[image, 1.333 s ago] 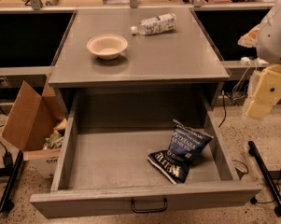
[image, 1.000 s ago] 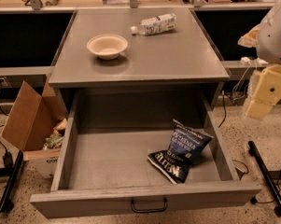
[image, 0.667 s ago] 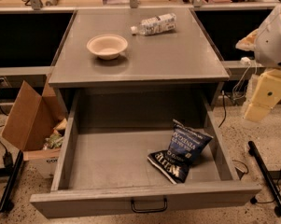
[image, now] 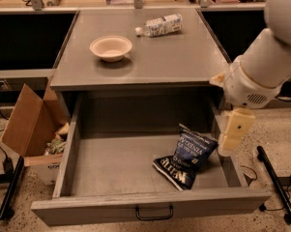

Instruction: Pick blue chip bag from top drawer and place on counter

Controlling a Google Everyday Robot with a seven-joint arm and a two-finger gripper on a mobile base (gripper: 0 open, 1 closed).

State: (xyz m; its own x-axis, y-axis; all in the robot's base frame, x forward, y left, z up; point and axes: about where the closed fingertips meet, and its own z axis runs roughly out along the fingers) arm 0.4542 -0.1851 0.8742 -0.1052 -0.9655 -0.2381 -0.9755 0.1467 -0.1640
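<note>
- Camera view: one grey cabinet, its flat counter on top and one drawer pulled fully open below it.
- One blue bag lies on the drawer floor, in the right front part. It is crumpled and tilted, with white lettering facing up, and sits near the right wall.
- One claw, cream-coloured, hangs pointing down at the end of one white arm. It is over the drawer's right wall, just beside the bag and to its right. The claw is wide open, and it holds nothing that can be seen.
- One black handle sits at the middle of the drawer front.
- Two things are on the counter: one pale bowl upright at the left, and one clear bottle lying on its side at the back, well apart from the bowl.
- One open cardboard box stands on the floor just left of the drawer, with some bits inside.
- A wooden bench with clutter runs along behind the counter.
</note>
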